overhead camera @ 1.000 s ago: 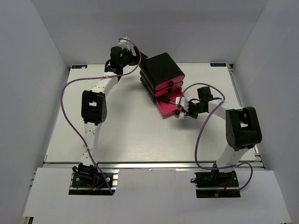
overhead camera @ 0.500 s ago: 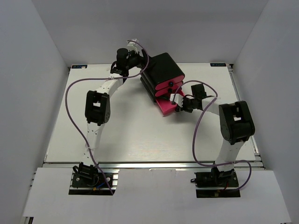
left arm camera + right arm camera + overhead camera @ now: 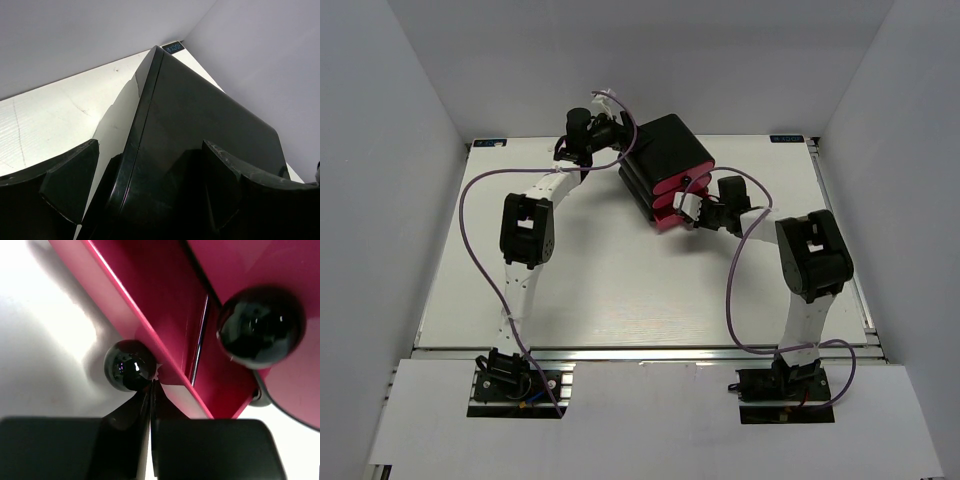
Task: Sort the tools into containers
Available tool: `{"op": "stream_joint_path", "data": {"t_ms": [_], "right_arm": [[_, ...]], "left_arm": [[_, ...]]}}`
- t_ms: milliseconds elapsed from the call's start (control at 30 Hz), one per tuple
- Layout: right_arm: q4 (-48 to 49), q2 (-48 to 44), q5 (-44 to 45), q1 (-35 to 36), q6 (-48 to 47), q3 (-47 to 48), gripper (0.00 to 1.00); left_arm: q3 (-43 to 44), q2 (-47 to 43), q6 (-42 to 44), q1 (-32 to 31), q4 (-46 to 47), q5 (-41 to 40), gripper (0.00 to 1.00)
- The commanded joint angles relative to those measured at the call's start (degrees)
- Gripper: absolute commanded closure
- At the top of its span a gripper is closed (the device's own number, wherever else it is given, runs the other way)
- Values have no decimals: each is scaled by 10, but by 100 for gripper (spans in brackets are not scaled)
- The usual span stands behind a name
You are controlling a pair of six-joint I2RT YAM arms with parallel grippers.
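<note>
The black box [image 3: 665, 143] holds three pink drawers [image 3: 672, 187] with black knobs. The bottom drawer [image 3: 667, 220] stands a little way out. My right gripper [image 3: 688, 207] is shut and empty. Its tips [image 3: 151, 386] press the bottom drawer's pink front [image 3: 125, 305] right beside its knob [image 3: 129, 365]. A thin silver shaft [image 3: 200, 342] shows inside that drawer. A higher drawer's knob [image 3: 260, 325] is above it. My left gripper [image 3: 618, 133] is open at the box's back, its fingers [image 3: 70, 185] either side of the box's corner [image 3: 200, 130]. No other tools are in view.
White walls enclose the white table [image 3: 570, 280] on three sides. The box sits at the far middle, turned at an angle. Purple cables loop from both arms.
My right gripper has pushed the bottom drawer most of the way into the box. My left gripper has moved right against the box's back.
</note>
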Motion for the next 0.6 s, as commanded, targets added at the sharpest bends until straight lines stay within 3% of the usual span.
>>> {"op": "stream_joint_path", "data": {"t_ms": [0,333,567], "right_arm": [[65,16,-2,17,5,28,95],[184,60,51,45,33,35,81],[157,65,57,61,53,62,76]], "left_arm": [[-20,-22,7,-11,-39,62,9],[-10,-13,3,-21,-48,73,8],[-9,-16,6,-23,-56,58,8]]}}
